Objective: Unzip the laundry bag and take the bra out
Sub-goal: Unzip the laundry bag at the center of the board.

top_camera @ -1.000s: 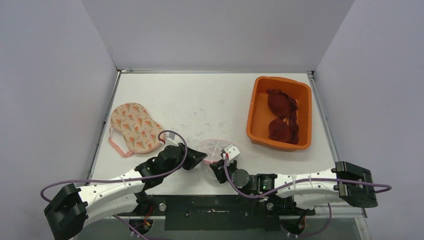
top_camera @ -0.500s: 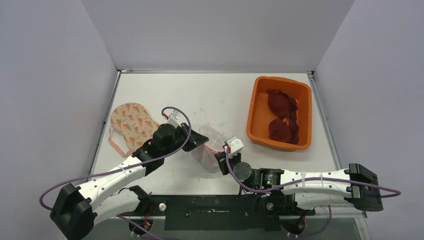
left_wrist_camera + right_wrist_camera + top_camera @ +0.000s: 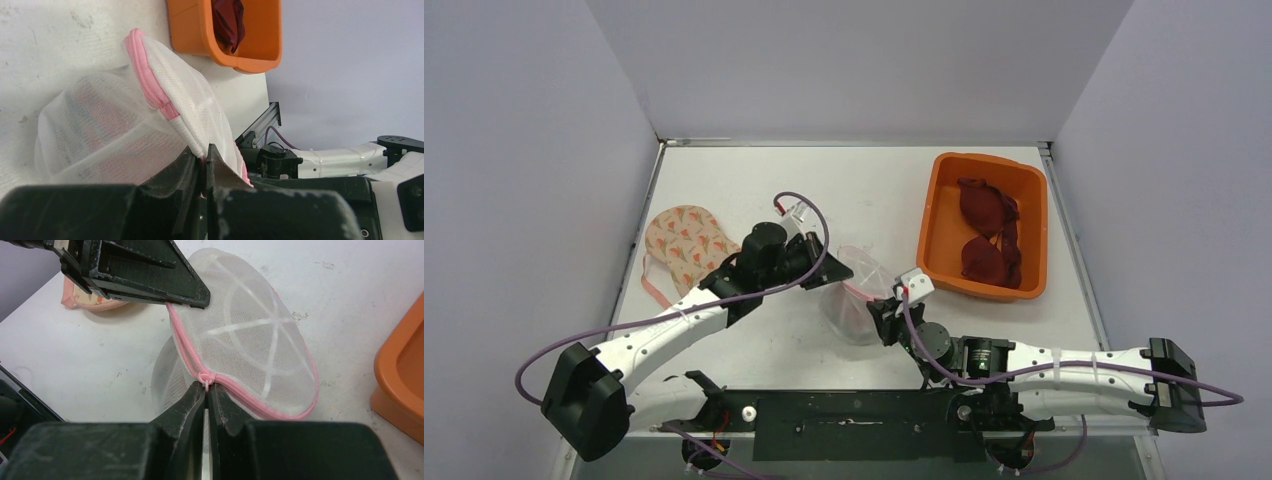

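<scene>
Both arms have reached farther out than a second ago. They have carried the bag (image 3: 856, 300) from lower down and a little nearer the robot to a raised, stretched shape just left of the bin's near corner. The left arm (image 3: 674, 325) now crosses the near end of the patterned bra (image 3: 686, 240), which lies far left of the bin (its lower cup was in plain view before).

The bag hangs between the two grippers. On the side away from the bin, the left gripper (image 3: 205, 150) has its jaws pressed together on the mesh beside the pink zip (image 3: 150, 85). On the side toward the bin, the right gripper (image 3: 206, 389) is clamped on the zip pull (image 3: 205, 377).

The left arm stretches diagonally toward the bin with its wrist raised. The right arm (image 3: 1044, 365) lies low, running leftward below the bin, its wrist tipped up to the bag.
</scene>
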You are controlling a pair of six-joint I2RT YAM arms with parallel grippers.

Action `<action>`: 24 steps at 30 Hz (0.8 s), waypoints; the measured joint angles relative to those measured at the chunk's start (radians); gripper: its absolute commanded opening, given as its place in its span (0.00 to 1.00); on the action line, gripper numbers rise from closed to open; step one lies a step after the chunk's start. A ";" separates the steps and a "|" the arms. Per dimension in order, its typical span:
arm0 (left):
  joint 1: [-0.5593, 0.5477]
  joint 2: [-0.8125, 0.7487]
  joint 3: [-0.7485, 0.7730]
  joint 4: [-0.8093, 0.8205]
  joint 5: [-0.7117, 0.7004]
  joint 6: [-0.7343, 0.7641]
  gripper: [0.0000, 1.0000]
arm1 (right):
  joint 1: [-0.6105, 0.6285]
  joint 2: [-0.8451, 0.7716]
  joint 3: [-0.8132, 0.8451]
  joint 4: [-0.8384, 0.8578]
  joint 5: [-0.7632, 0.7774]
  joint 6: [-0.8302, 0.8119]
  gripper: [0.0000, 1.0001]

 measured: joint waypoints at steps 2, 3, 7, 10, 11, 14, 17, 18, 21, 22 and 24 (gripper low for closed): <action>0.009 0.018 0.038 -0.027 0.025 0.028 0.00 | 0.000 -0.012 0.000 -0.003 0.001 0.000 0.05; 0.013 0.023 0.053 -0.036 0.032 0.041 0.00 | 0.000 -0.016 0.000 -0.004 0.002 0.000 0.05; 0.039 0.031 0.113 -0.078 0.050 0.086 0.00 | -0.005 -0.016 0.000 -0.031 0.015 0.004 0.05; 0.048 0.031 0.127 -0.091 0.055 0.106 0.00 | -0.015 -0.016 0.000 -0.048 0.020 0.016 0.05; 0.048 0.031 0.127 -0.094 0.058 0.111 0.00 | -0.020 -0.016 0.000 -0.053 0.020 0.019 0.05; 0.050 0.031 0.127 -0.107 0.066 0.124 0.00 | -0.028 -0.016 0.000 -0.058 0.017 0.027 0.05; 0.051 0.031 0.127 -0.114 0.071 0.133 0.00 | -0.033 -0.020 -0.005 -0.054 0.000 0.028 0.05; 0.051 0.031 0.127 -0.115 0.075 0.138 0.00 | -0.033 -0.024 -0.009 -0.051 -0.007 0.026 0.05; 0.051 0.031 0.130 -0.123 0.086 0.162 0.00 | -0.032 -0.042 -0.030 -0.022 -0.040 0.011 0.05; 0.051 0.032 0.137 -0.134 0.090 0.173 0.00 | -0.031 -0.050 -0.037 -0.011 -0.049 0.006 0.05; 0.054 0.044 0.172 -0.158 0.105 0.192 0.00 | -0.025 -0.060 -0.045 0.009 -0.065 -0.007 0.05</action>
